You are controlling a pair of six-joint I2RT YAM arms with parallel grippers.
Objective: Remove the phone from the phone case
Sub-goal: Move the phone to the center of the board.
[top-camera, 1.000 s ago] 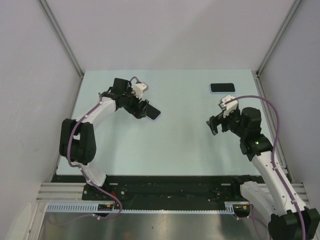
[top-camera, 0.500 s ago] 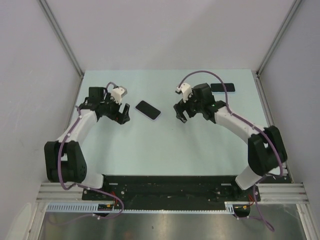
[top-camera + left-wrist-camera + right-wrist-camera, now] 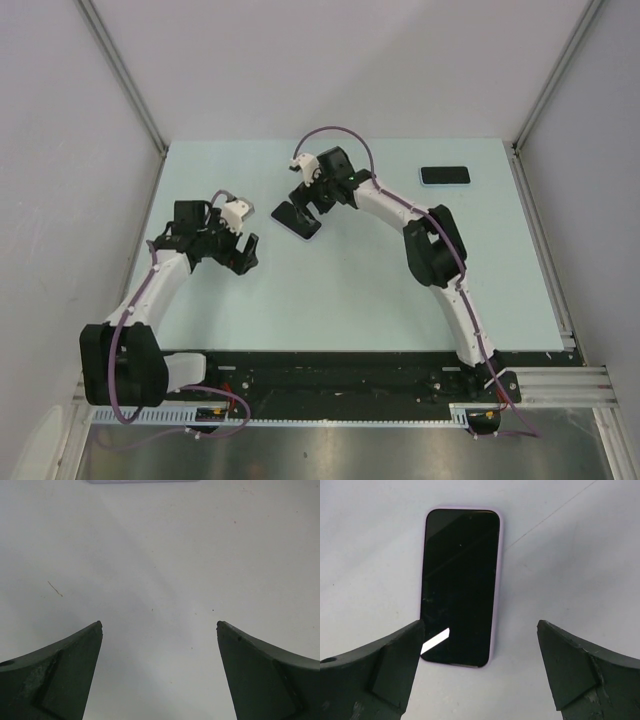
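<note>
The phone [image 3: 460, 587] lies flat and screen up in its lilac phone case [image 3: 499, 580], on the pale table left of centre [image 3: 300, 224]. My right gripper [image 3: 303, 205] hovers right over it, open; in the right wrist view [image 3: 480, 625] the phone's near end sits between the fingers, toward the left finger [image 3: 385, 665], and nothing grips it. To the phone's left, my left gripper [image 3: 243, 254] stands open over bare table [image 3: 160, 625]. A lilac strip at the top edge of the left wrist view [image 3: 142, 481] looks like the case.
A second dark phone with a light blue rim [image 3: 445, 176] lies at the back right of the table. Grey walls with metal posts close in the table's left, back and right sides.
My right arm swung left across the table and now hovers over the phone. My left gripper drew back left from the phone, which stays on the table.
</note>
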